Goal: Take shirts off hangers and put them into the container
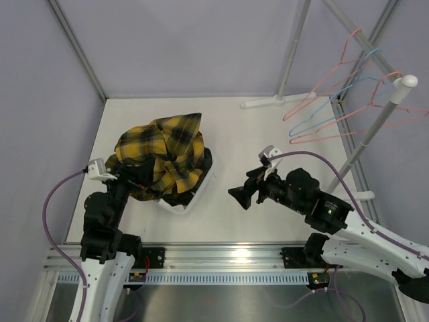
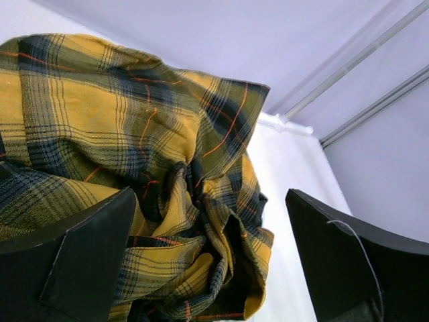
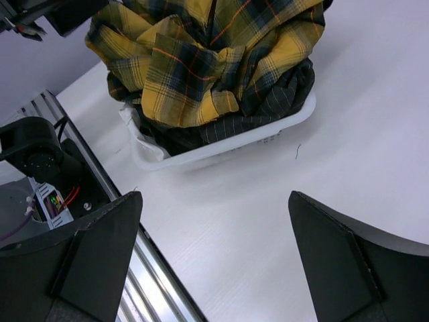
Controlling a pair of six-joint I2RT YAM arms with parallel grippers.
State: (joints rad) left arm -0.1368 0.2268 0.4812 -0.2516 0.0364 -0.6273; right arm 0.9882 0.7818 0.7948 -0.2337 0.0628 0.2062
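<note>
Black fingers (image 2: 80,258) of the left gripper (image 2: 211,215) stood spread wide, grasping nothing. The yellow-and-black plaid shirt (image 2: 134,127) was bunched close in front of them; whether it brushed them could not be told. That shirt lay heaped on top of the container (image 3: 221,151), spilling over its rim. Beneath it the black pinstriped shirt (image 3: 271,107) filled the tub, and a bit of white cloth (image 3: 131,122) showed at one corner. The container sat on the white table (image 1: 234,134), left of centre, just ahead of the left arm. To its right, apart from it, the right gripper (image 1: 241,194) hovered over bare tabletop, pointed at the tub, its jaws released and holding nothing. At the far right, pink and light-blue wire hangers (image 1: 328,107) hung from a slanting white pole (image 1: 375,127) with a round knob.
</note>
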